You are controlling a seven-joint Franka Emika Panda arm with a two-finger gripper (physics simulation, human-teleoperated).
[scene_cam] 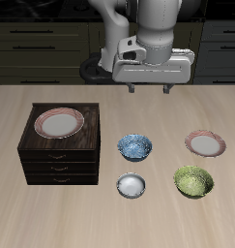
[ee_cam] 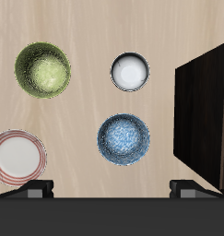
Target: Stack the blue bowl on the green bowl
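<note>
The blue bowl [scene_cam: 136, 146] with speckled blue-and-white glaze sits upright on the table, beside the dark cabinet; it also shows in the wrist view [ee_cam: 123, 139]. The green bowl [scene_cam: 193, 180], olive yellow-green, sits nearer the table's front edge and apart from it; the wrist view shows it too [ee_cam: 43, 69]. My gripper [scene_cam: 147, 90] hangs high above the table, farther back than both bowls, open and empty. Its fingertips [ee_cam: 35, 191] show only at the frame's edge in the wrist view.
A small plain white-grey bowl [scene_cam: 132, 185] [ee_cam: 130, 71] sits near the front edge. A pink-rimmed plate [scene_cam: 204, 144] [ee_cam: 17, 157] lies behind the green bowl. A dark wooden drawer cabinet [scene_cam: 59, 153] [ee_cam: 207, 115] carries another pink-rimmed plate [scene_cam: 59, 123].
</note>
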